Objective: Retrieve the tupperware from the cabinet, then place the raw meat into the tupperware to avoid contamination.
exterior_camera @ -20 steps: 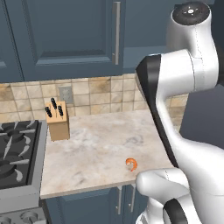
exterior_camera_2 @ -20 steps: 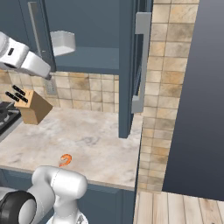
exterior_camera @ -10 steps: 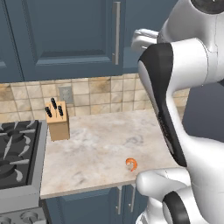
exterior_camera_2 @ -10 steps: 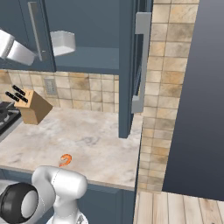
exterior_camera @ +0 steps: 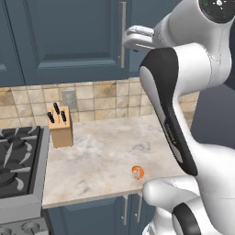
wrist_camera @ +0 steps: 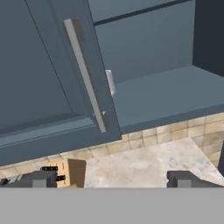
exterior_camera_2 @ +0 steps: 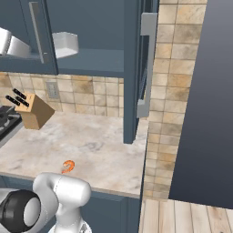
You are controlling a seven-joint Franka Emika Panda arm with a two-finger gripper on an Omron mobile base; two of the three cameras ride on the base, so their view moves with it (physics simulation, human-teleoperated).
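Observation:
The wall cabinet (exterior_camera_2: 104, 27) stands with its right door (exterior_camera_2: 134, 82) swung out and its left door (wrist_camera: 48, 74) shut. On the shelf inside sits the white tupperware (exterior_camera_2: 65, 44); in the hand view a thin sliver of the tupperware (wrist_camera: 110, 82) peeks past the left door's edge. My gripper (wrist_camera: 113, 180) is open and holds nothing, raised level with the shelf and facing the left door's bar handle (wrist_camera: 85, 74). The raw meat, a small orange shrimp (exterior_camera: 137, 172), lies near the counter's front edge, also seen as the shrimp (exterior_camera_2: 68, 166).
A wooden knife block (exterior_camera: 60, 126) stands by the tiled backsplash, next to the stove (exterior_camera: 18, 160) at the left. The open door's long handle (exterior_camera_2: 145, 63) juts over the marble counter (exterior_camera: 101, 151). A tiled column and a dark tall panel (exterior_camera_2: 205, 100) close off the right.
My arm has swung upward and the hand has risen slightly to the cabinet shelf's level, in front of the left door. The shrimp and the tupperware have not moved.

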